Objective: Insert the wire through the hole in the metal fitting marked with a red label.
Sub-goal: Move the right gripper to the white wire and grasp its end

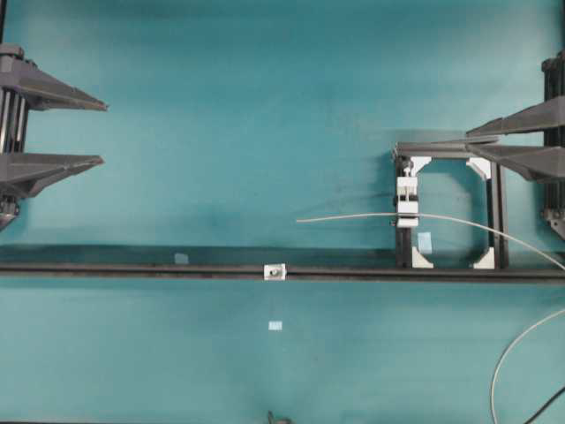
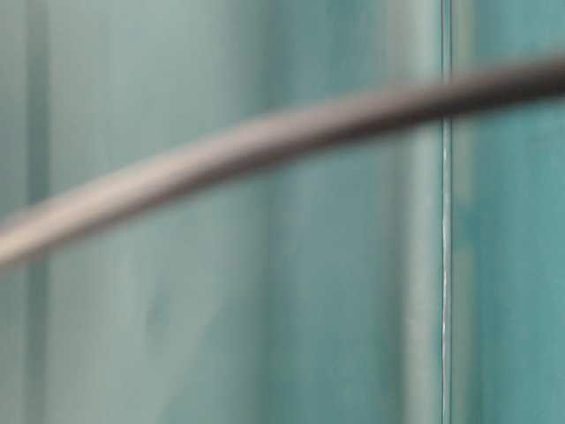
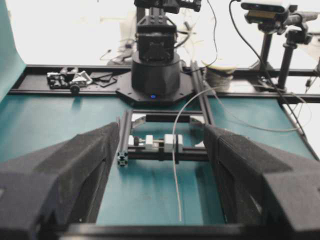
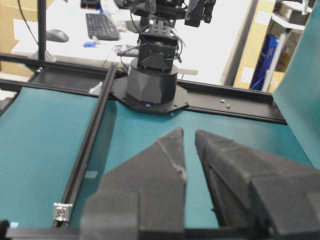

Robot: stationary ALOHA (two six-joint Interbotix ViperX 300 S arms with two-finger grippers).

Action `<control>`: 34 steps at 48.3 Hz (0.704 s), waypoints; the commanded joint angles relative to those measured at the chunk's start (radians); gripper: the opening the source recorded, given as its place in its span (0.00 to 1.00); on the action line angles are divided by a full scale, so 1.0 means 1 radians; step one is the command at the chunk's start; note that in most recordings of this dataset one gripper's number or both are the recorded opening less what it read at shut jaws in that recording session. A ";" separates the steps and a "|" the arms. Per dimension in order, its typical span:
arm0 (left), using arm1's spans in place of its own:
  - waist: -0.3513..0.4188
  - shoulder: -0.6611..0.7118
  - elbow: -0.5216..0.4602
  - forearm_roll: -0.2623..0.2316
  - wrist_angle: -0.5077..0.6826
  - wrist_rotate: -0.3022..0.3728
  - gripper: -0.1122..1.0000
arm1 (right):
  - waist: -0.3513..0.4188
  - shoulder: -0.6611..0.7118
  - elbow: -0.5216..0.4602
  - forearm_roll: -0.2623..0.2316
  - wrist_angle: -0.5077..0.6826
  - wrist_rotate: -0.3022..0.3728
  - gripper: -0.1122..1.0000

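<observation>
The thin pale wire (image 1: 353, 216) lies on the teal mat, its free end pointing left, and runs right through the white clamp block (image 1: 407, 203). It also shows in the left wrist view (image 3: 173, 165). The tiny silvery metal fitting (image 1: 275, 272) with its dark hole (image 1: 278, 274) sits on the long black rail (image 1: 132, 269); the right wrist view shows the fitting (image 4: 61, 212) too. My left gripper (image 1: 104, 133) is wide open and empty at the far left. My right gripper (image 1: 468, 140) is nearly closed on nothing, above the clamp frame.
A black square frame (image 1: 497, 212) holds the clamp block. Small pale labels (image 1: 274, 325) lie on the mat. A wire loop (image 1: 499, 371) curves at the bottom right. A blurred strand (image 2: 265, 141) crosses the table-level view.
</observation>
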 commanded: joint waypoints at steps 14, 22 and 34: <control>0.000 0.012 -0.031 -0.043 0.061 -0.040 0.07 | -0.012 0.015 -0.044 0.000 0.071 0.038 0.08; 0.000 0.012 -0.025 -0.041 0.063 -0.031 0.32 | -0.012 0.038 -0.055 0.000 0.077 0.046 0.17; 0.005 0.061 -0.015 -0.041 0.054 -0.029 0.54 | -0.012 0.086 -0.060 0.000 0.072 0.048 0.68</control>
